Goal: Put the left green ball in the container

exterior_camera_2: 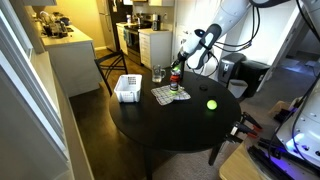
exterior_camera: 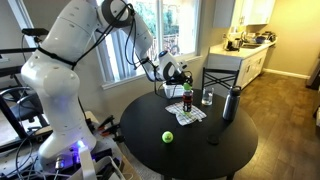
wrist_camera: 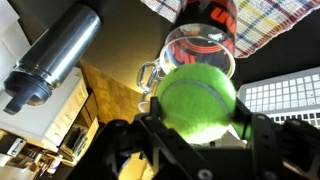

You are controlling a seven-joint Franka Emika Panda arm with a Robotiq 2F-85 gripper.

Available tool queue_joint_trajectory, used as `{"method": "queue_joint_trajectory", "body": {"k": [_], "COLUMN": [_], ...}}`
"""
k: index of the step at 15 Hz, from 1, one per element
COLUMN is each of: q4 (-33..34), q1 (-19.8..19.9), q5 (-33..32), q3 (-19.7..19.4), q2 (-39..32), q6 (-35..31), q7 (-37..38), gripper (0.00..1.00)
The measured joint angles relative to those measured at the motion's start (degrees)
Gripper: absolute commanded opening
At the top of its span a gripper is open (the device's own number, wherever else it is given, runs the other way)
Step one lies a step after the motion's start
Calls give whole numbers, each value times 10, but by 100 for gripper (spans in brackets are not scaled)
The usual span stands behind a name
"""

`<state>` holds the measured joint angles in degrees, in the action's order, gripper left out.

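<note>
My gripper [wrist_camera: 197,118] is shut on a yellow-green ball [wrist_camera: 197,100], which fills the middle of the wrist view. In both exterior views the gripper [exterior_camera: 172,72] [exterior_camera_2: 190,52] hangs above the black round table, near the dark red can. The white slatted basket [exterior_camera_2: 127,88] stands at the table's edge, apart from the gripper; its corner shows in the wrist view [wrist_camera: 285,95]. A second, similar green ball [exterior_camera: 168,137] [exterior_camera_2: 211,104] lies loose on the table.
A dark red can [exterior_camera: 187,100] [exterior_camera_2: 176,80] stands on a checked cloth [exterior_camera_2: 170,95], with a clear glass [exterior_camera: 207,97] [wrist_camera: 195,50] next to it. A silver flask [exterior_camera: 231,103] [wrist_camera: 55,55] stands nearby. A chair [exterior_camera: 222,72] is behind the table [exterior_camera: 200,150].
</note>
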<state>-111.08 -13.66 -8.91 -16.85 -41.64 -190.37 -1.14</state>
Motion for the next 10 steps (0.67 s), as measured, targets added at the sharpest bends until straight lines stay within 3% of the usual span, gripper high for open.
{"method": "queue_joint_trajectory", "body": {"k": [1, 4, 10], "q4": [0, 0, 0], "q1": [-2, -9, -18], "q5": [1, 6, 8], "q3": [-3, -9, -12], "q2": [0, -1, -2], "q6": [0, 0, 0], "q7": [0, 0, 0], "gripper": [92, 99, 100]}}
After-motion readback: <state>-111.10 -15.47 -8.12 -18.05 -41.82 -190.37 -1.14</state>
